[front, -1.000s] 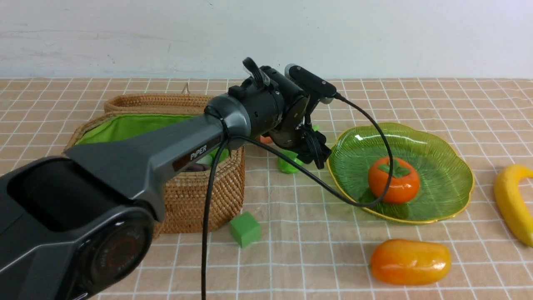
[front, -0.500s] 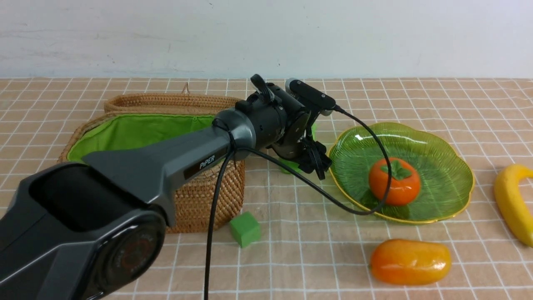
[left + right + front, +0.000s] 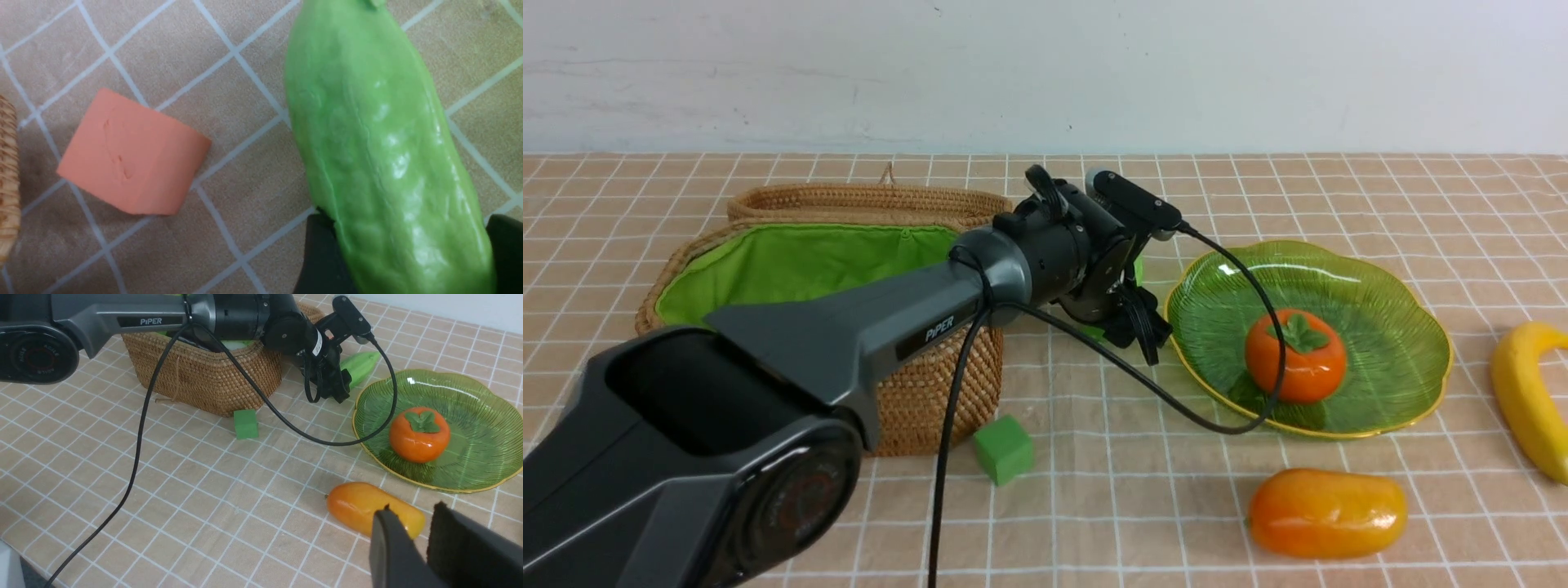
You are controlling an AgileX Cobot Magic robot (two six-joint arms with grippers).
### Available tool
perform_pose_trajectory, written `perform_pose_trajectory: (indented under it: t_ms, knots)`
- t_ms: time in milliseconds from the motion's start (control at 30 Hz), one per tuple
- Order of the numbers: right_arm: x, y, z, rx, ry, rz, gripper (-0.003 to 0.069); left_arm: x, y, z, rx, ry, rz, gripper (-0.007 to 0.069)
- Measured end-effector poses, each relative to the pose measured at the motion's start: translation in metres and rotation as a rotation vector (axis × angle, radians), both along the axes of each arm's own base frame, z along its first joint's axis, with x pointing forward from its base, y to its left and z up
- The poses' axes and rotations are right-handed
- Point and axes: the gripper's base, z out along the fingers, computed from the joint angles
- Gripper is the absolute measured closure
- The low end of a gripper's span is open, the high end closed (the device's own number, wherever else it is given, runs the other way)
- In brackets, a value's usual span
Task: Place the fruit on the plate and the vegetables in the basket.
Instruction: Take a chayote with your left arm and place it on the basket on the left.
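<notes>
Our left hand (image 3: 412,257) straddles the gourd (image 3: 376,134); whether it grips, we cannot tell. Our right hand (image 3: 416,531) hangs ajar, empty.

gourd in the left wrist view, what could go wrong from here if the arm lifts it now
1. The left tool straddles the green gourd seemingly toward one end, not its middle; the glossy body could tilt or slip on lifting.
2. The black cable droops by the plate rim, in front of the persimmon; swinging to the basket might snag it.
3. The orange cube lies close beside the gourd and could get knocked.
</notes>
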Motion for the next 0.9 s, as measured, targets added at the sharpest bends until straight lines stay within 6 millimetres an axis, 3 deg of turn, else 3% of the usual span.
perform_pose_trajectory:
  t_ms: [133,267,400,433,467,567,700,733,900]
  knots:
    - [0.0,0.0,0.0,0.001,0.0,0.001,0.0498,-0.004,0.004,0.008,0.021,0.036,0.032,0.017]
    - [0.0,0.0,0.0,0.002,-0.001,0.001,0.0498,-0.019,0.011,0.039,0.07,0.081,0.052,0.017]
    - [0.001,0.0,0.002,0.014,-0.023,-0.005,0.0498,-0.047,0.016,0.111,0.071,0.043,-0.011,0.0172]
    - [0.001,0.0,0.002,0.015,-0.025,-0.005,0.0498,-0.05,0.018,0.119,0.063,0.036,-0.016,0.0172]
    - [0.002,0.0,0.003,0.02,-0.034,-0.008,0.0498,-0.065,0.024,0.149,0.073,0.027,-0.063,0.0172]
    - [0.002,0.0,0.005,0.028,-0.05,-0.011,0.0498,-0.093,0.045,0.188,0.163,0.016,-0.183,0.0172]
    - [0.003,0.0,0.006,0.034,-0.059,-0.014,0.0498,-0.117,0.077,0.201,0.279,0.039,-0.292,0.0172]
    - [0.003,0.0,0.006,0.034,-0.061,-0.014,0.0498,-0.126,0.096,0.204,0.313,0.039,-0.315,0.0172]
    - [0.003,0.0,0.006,0.034,-0.061,-0.014,0.0496,-0.124,0.17,0.18,0.406,0.019,-0.29,0.0173]
